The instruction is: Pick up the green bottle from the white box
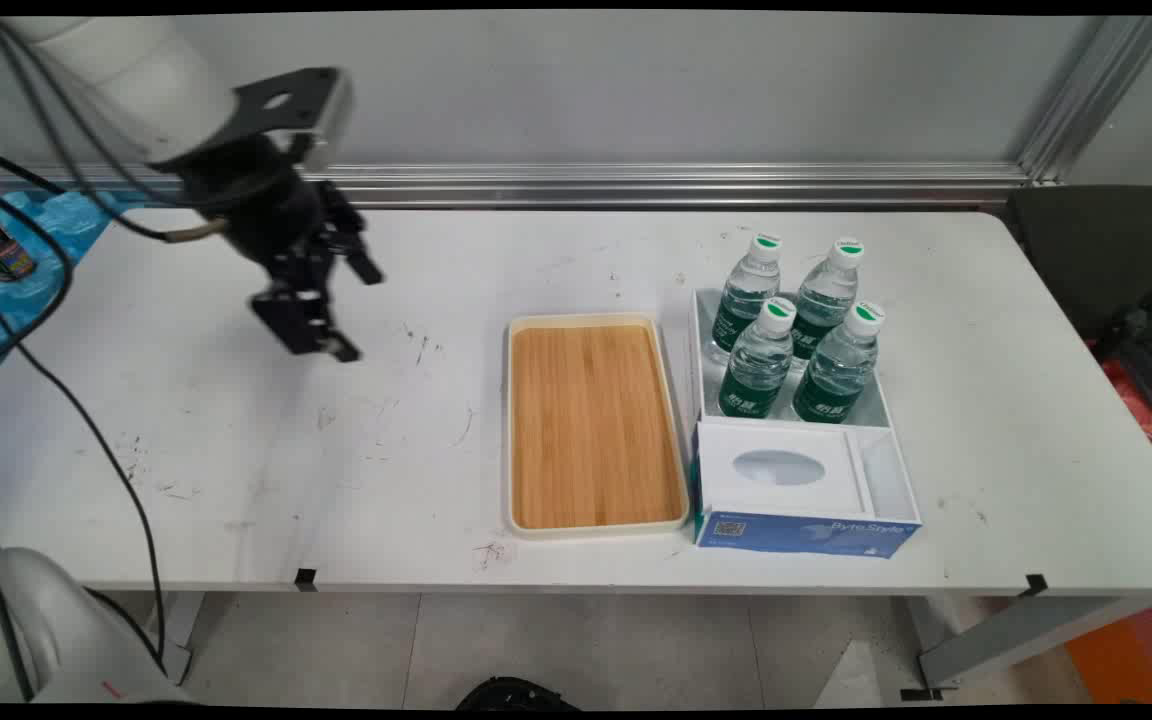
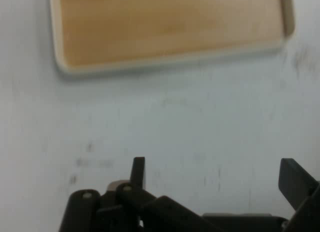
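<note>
Tray (image 1: 596, 425), a bamboo-floored rectangle with a cream rim, lies flat at the table's (image 1: 236, 480) centre, empty. No task is stated, so the tray is treated as the reference item because the hand view faces it.

Table: white, scuffed, with bare surface under the claw.

Box (image 1: 798, 420): white, touching or just beside the tray at its 3 o'clock. Its far compartment holds four upright bottles (image 1: 796, 330) with white caps and green labels. Its near part carries a tissue pack (image 1: 786, 480) with an oval opening.

Claw (image 1: 346, 310): black, open, holding nothing, above the table well apart from the tray at roughly its 10 o'clock. In the hand view the fingers (image 2: 137, 172) stand wide apart over bare table, with the tray at 12 o'clock.

Hazards, as judgement:
- Bottles are tall, narrow and closely packed. A sideways contact would probably topple one into its neighbours.
- Tray rim is low. A claw descending at the edge could tip or slide the tray against the box.
- Cables (image 1: 86, 420) hang loose from the arm and could drag across the table.
</note>
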Robot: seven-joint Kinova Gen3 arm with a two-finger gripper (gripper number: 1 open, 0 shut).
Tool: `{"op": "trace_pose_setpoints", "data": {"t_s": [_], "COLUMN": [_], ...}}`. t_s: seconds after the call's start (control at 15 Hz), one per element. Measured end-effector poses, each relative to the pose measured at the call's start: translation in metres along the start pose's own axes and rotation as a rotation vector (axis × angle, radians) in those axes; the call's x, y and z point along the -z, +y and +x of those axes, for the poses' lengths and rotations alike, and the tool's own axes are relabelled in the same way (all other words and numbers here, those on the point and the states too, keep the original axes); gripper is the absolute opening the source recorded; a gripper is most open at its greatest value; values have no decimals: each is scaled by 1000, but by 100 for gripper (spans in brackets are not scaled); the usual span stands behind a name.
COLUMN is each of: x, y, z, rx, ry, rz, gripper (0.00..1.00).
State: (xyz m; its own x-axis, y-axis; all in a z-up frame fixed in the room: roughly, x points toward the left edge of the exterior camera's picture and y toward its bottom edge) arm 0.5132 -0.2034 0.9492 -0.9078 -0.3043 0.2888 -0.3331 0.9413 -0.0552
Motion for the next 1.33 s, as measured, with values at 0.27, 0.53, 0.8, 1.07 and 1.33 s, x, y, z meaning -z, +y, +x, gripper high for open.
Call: {"op": "trace_pose_setpoints", "data": {"t_s": [0.27,0.53,0.8,1.07,1.33], "x": [-18,-44,-74,-107,-138], "y": [3,2,-4,-13,-21], "z": [47,99,144,179,200], "rx": [7,6,6,6,8], "ry": [94,198,287,350,388], "rz": [2,10,22,39,50], "gripper": [100,100,100,100,100]}}
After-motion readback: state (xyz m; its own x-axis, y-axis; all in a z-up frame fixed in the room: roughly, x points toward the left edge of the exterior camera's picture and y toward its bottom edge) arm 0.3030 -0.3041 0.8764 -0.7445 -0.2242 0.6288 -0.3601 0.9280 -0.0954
